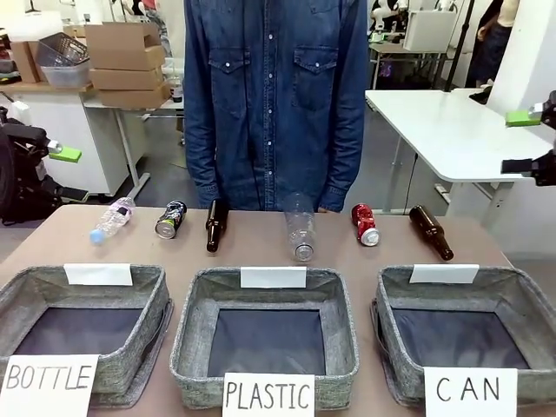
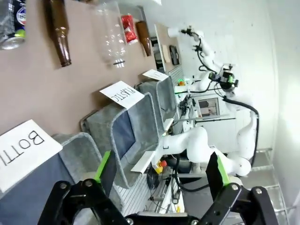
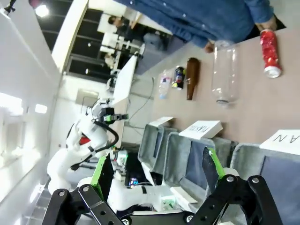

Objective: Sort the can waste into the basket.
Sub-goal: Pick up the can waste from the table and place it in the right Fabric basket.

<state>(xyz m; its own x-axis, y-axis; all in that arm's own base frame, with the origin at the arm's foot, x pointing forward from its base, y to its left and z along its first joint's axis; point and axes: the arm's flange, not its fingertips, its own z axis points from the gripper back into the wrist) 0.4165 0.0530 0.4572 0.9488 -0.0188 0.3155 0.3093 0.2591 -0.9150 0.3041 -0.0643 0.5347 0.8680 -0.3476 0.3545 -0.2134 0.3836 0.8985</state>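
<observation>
The red can (image 1: pixel 365 224) lies second from the right in the row on the table, and the dark can (image 1: pixel 171 219) second from the left; both also appear in the right wrist view as the red can (image 3: pixel 269 51) and the dark can (image 3: pixel 178 77). The grey basket signed "CAN" (image 1: pixel 521 300) stands front right with nothing in it. My right gripper (image 1: pixel 526 142) hangs open high off the table's right edge, its own view showing open jaws (image 3: pixel 157 172) holding nothing. My left gripper (image 2: pixel 161 171) is open too, raised off the left side, with one green pad (image 1: pixel 65 155) in sight.
Two brown bottles (image 1: pixel 215 224) (image 1: pixel 432 231) and two clear plastic bottles (image 1: pixel 301 228) (image 1: pixel 113 219) lie in the same far row. Baskets signed "PLASTIC" (image 1: pixel 200 304) and "BOTTLE" (image 1: pixel 148 295) stand at the front. A person in a denim shirt (image 1: pixel 274 95) stands at the far edge.
</observation>
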